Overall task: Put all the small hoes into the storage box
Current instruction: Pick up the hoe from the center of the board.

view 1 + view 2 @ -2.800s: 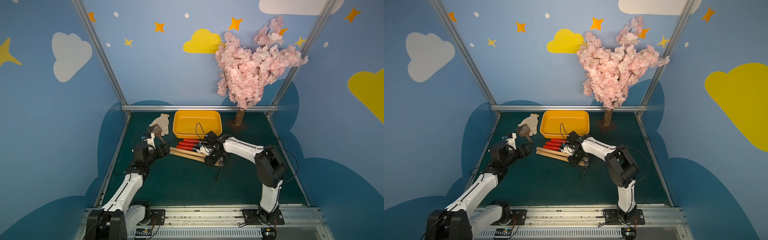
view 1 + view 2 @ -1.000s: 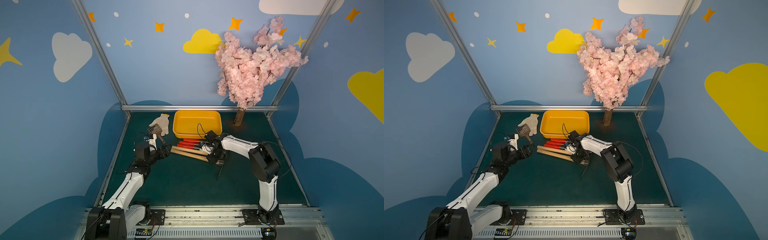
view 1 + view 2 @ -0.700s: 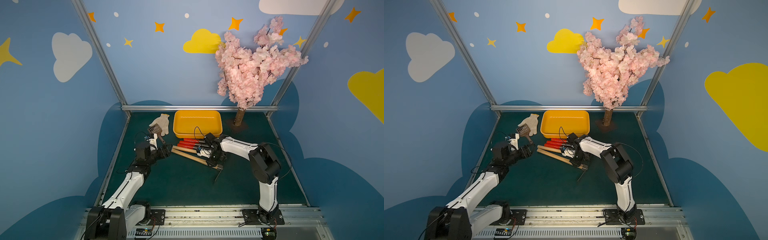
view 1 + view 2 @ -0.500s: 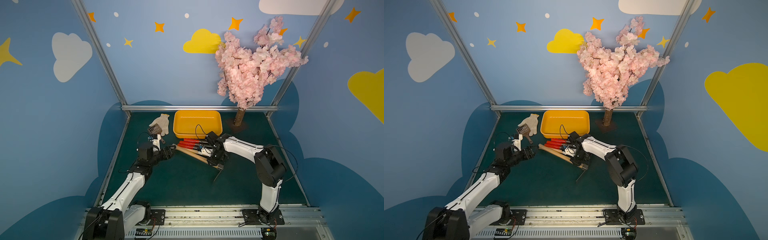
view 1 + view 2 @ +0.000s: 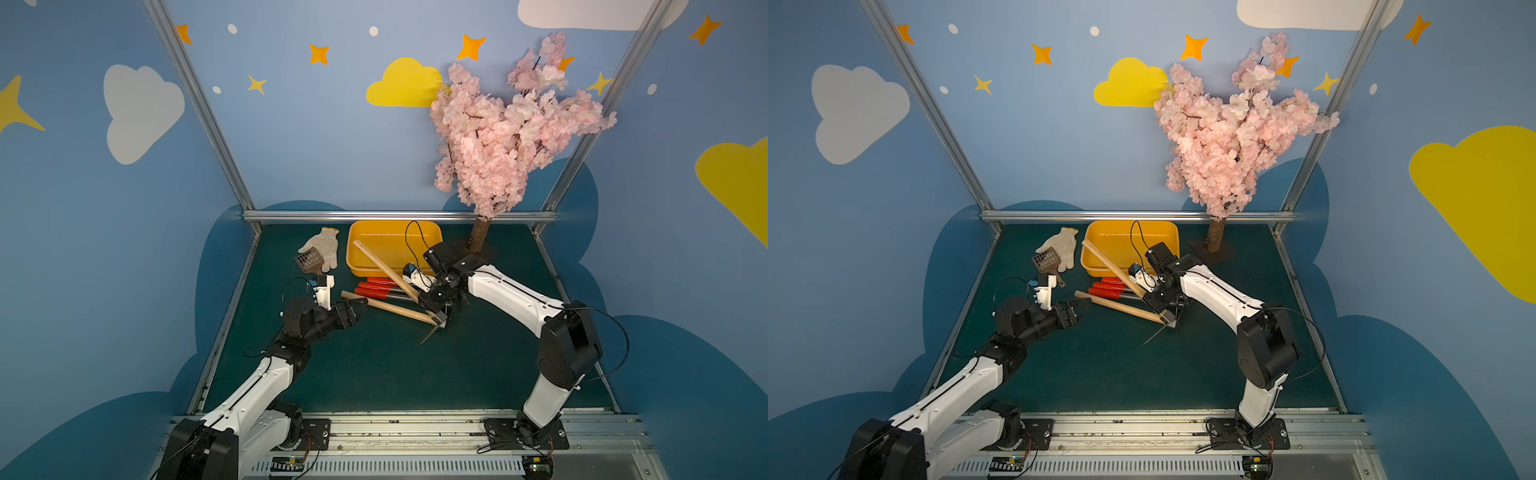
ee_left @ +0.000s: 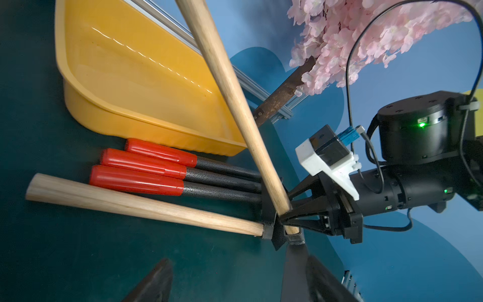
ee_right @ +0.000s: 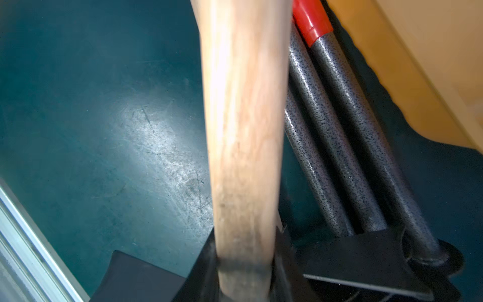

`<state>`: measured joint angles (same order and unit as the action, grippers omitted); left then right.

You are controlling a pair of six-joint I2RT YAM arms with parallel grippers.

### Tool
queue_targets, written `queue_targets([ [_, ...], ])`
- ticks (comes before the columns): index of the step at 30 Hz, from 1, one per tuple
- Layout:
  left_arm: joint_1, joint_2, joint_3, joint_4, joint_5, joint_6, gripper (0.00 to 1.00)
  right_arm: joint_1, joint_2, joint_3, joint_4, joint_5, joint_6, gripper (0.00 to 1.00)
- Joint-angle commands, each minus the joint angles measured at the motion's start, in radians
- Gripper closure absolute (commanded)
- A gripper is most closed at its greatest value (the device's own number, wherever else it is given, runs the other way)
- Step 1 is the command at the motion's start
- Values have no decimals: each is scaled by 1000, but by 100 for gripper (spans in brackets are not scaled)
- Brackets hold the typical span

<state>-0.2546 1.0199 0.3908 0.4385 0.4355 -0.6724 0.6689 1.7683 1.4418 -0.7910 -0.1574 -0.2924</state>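
Your right gripper (image 5: 432,301) is clamped low on the wooden handle of the small hoe (image 5: 384,268), whose free end tilts up over the front left corner of the storage box (image 5: 374,232) at the tabletop's back edge, while your left gripper (image 5: 362,306) hangs with its jaws apart beside another wooden-handled tool (image 5: 386,307).

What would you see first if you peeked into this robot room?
The big pink blossom tree at the back right of the green table jumps out first. Next is the bright yellow storage box at the back middle. Just in front of it, the right gripper is clamped on the small hoe, whose wooden handle tilts up toward the box.
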Motion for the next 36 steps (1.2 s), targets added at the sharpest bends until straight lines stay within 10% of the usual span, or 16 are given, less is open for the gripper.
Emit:
queue_targets([
  [1,-5,45,41,165,47,-54,20,17,-27,24,4,-59,9,100],
  [18,-9,561,157,726,106,-267,28,97,-24,28,-7,-106,-1,100],
  [30,-15,541,180,669,121,-223,73,101,5,31,-2,-93,4,100],
  [33,-20,484,186,560,98,-171,97,101,11,35,3,-93,8,100],
  [36,-26,428,189,460,55,-126,97,98,15,36,10,-81,15,100],
])
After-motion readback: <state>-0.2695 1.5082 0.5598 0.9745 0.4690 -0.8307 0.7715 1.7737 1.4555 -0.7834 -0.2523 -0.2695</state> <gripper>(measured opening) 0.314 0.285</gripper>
